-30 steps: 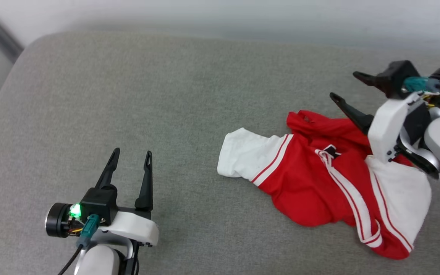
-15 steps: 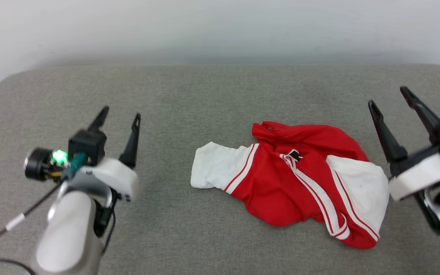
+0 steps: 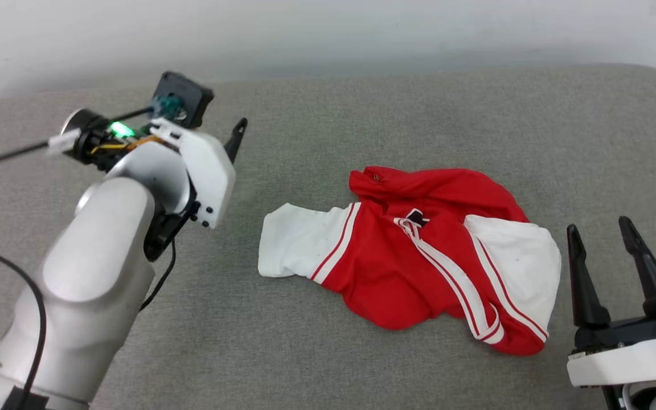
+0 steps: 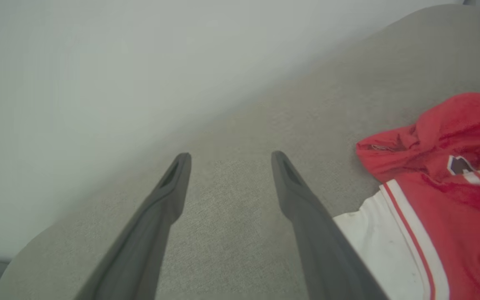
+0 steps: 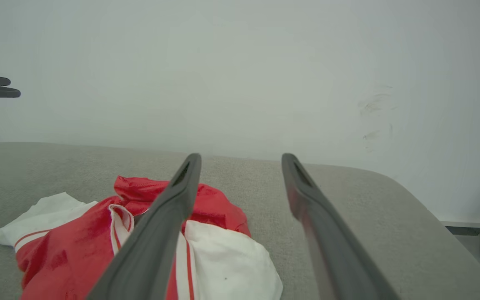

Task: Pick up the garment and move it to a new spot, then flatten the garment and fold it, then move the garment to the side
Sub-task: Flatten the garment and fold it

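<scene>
Left gripper (image 4: 230, 155) and right gripper (image 3: 598, 225) both spread wide, holding nothing

Shirt (image 3: 413, 267) lies crumpled right of the cushion's (image 3: 362, 114) middle, touched by neither gripper: left one is up by the back edge, right one by the front right corner. Flattening, folding and the move aside all look undone. No container, it's straight on the cushion.

The garment (image 3: 419, 256) lay on the padded surface (image 3: 305, 353), right of centre, with one sleeve spread out to the left. The wall (image 3: 328, 34) ran behind the pad's far edge. The left gripper (image 4: 230, 155) sat well left of the garment. The right gripper (image 3: 598, 225) sat near its right edge, not touching, closer to the robot.
</scene>
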Controlling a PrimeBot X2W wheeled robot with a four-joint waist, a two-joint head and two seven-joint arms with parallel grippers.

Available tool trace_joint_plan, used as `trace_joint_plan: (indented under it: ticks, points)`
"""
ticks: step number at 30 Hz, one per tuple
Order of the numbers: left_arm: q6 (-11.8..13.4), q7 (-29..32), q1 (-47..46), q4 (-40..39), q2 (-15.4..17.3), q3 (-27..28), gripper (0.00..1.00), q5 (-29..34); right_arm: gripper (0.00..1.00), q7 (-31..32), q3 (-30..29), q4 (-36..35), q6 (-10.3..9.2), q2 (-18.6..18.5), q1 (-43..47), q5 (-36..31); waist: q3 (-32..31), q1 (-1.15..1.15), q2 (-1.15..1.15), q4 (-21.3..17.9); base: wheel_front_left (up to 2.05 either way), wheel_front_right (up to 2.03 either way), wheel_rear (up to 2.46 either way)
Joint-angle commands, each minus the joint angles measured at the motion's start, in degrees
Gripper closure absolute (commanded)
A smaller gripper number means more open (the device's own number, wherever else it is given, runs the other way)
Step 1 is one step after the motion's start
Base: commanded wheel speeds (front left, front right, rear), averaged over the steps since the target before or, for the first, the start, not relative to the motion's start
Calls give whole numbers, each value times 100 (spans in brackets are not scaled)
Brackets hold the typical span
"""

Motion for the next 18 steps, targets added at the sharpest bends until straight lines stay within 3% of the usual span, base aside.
trace_joint_plan:
  ticks: [1, 8, 18]
  points:
    - [14, 396, -231, 14, 108, -372, 0, -330, 0, 21, -8, -96, -4, 84, 122, -69, 99, 0, 0, -83, 0, 0, 0]
    - [13, 2269, -1257, -180, 628, -1954, 0, -1833, 0, 50, 18, -279, -4, 214, 43, -117, 447, 0, 0, -275, 0, 0, 0]
    - [13, 3767, -2165, -202, 939, -3576, 0, -2844, 0, 13, 228, -222, -4, 202, -317, -121, 960, 0, 0, -509, 0, 0, 0]
